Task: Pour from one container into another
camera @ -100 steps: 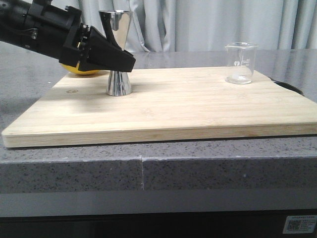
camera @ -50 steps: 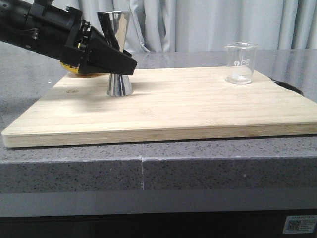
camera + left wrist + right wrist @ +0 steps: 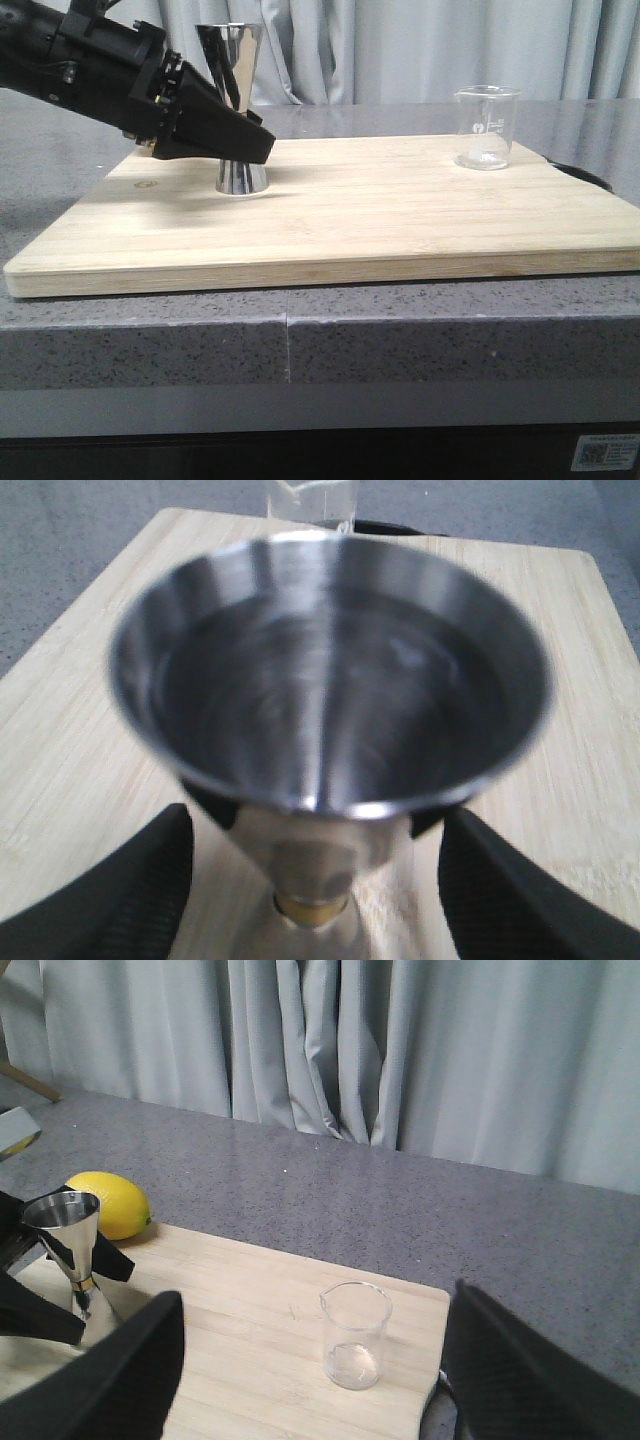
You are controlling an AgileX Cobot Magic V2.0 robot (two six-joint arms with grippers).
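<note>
Because the left tool (image 3: 240,140) straddles the steel jigger's (image 3: 238,100) waist at the upper left of the front frame, fingers spread and apparently no longer gripping, an off-centre withdrawal could tip the tall jigger on the board (image 3: 340,215). The glass beaker (image 3: 486,127) stands at upper right, well apart. The right tool (image 3: 310,1400) hovers spread and empty.

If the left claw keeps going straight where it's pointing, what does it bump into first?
Probably the steel jigger. The left claw is open, its fingers on either side of the jigger's waist, so the jigger sits right in its way. How close is hard to tell.
</note>
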